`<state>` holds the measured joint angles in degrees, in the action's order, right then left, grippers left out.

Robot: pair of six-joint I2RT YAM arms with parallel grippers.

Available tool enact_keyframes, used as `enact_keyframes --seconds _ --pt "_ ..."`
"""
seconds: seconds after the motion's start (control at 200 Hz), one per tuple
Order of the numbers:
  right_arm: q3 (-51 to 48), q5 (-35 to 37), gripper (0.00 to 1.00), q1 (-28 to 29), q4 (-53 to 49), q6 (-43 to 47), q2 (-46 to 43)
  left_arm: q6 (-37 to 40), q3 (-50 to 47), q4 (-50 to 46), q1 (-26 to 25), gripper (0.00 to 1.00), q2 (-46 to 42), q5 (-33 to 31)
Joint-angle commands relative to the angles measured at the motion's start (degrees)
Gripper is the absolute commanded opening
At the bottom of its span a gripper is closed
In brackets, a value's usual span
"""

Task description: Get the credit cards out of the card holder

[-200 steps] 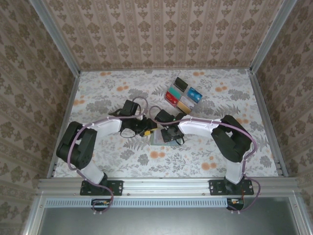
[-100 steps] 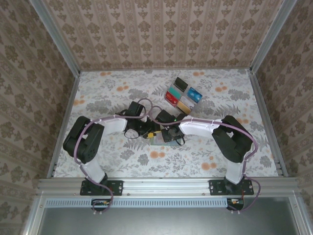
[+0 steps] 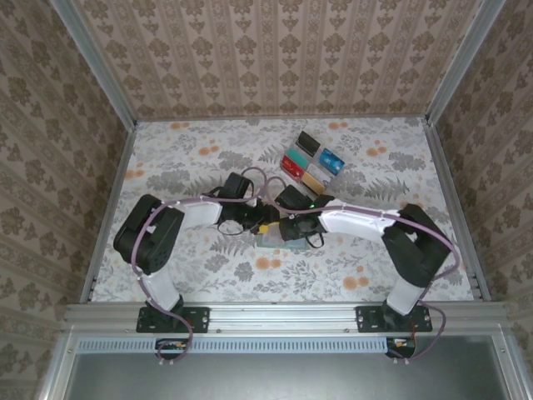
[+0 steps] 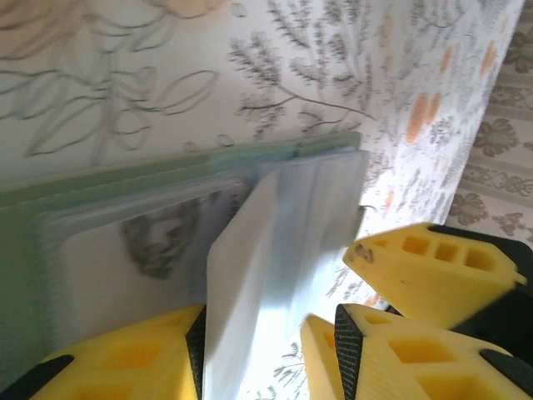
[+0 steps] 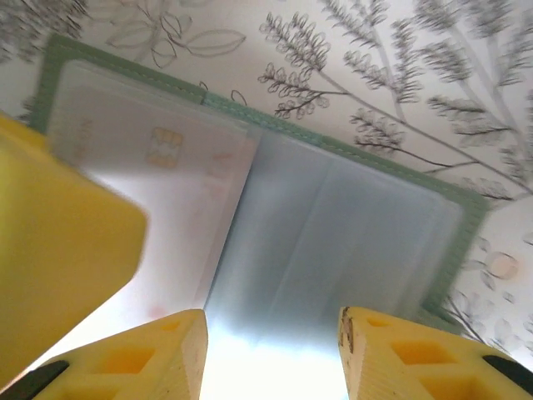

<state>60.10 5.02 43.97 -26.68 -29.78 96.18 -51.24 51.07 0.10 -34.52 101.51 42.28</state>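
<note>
open sage-green card holder (image 5: 358, 225), whitish card (image 5: 158, 167) on one panel, colourful cards (image 3: 311, 162) apart

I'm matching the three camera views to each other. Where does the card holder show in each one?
Top external: card holder at table centre, partly covered where the two arms meet.
Left wrist: card holder fills the left half, green edge on top.
Right wrist: card holder lies open across most of the frame.
Shared landmark: the floral table cover bordering its green edge.
</note>
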Motion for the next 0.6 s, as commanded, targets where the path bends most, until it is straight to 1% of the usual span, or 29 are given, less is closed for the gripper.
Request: enact_keyframes --seconds 0.0,0.12,0.2,0.23,0.295,0.39,0.455,0.51,0.575,0.595 --pt "-2.2 2.7 0.48 -0.9 1.1 -0.6 -7.1 -3.3 1.9 5.4 -1.7 0.45 0.3 2.4" --pt "-6.4 7.4 0.49 -3.3 0.6 -2.4 -13.2 -4.2 3.1 6.9 -3.6 0.45 0.8 2.7" --pt "-9.0 8.7 0.50 -5.4 0.6 -3.7 -16.1 -4.7 4.4 7.1 -4.7 0.50 1.7 2.5" --pt "-9.9 8.9 0.50 -6.1 0.9 -4.0 -18.8 -4.8 4.7 6.7 -5.0 0.53 2.0 2.1" --pt "-11.0 8.5 0.50 -7.1 1.6 -4.0 -20.7 -5.1 5.2 6.5 -5.2 0.55 2.8 1.5" --pt "-11.1 6.1 0.50 -7.4 2.3 -3.1 -21.3 -5.4 4.4 6.0 -4.3 0.55 2.6 -0.1" --pt "-10.9 2.2 0.49 -7.4 3.5 -2.2 -20.4 -5.4 3.5 5.7 -3.4 0.55 1.8 -1.0" --pt "-10.6 -1.1 0.47 -7.4 4.3 -2.3 -18.9 -5.0 3.0 4.8 -2.6 0.53 1.0 -1.7" --pt "-10.2 -4.9 0.42 -7.4 5.4 -2.6 -16.9 -3.7 2.9 2.2 -2.2 0.50 0.2 -2.6" --pt "-10.1 -5.9 0.40 -7.4 5.8 -2.8 -15.0 -3.2 3.0 1.2 -2.0 0.49 0.1 -3.0"
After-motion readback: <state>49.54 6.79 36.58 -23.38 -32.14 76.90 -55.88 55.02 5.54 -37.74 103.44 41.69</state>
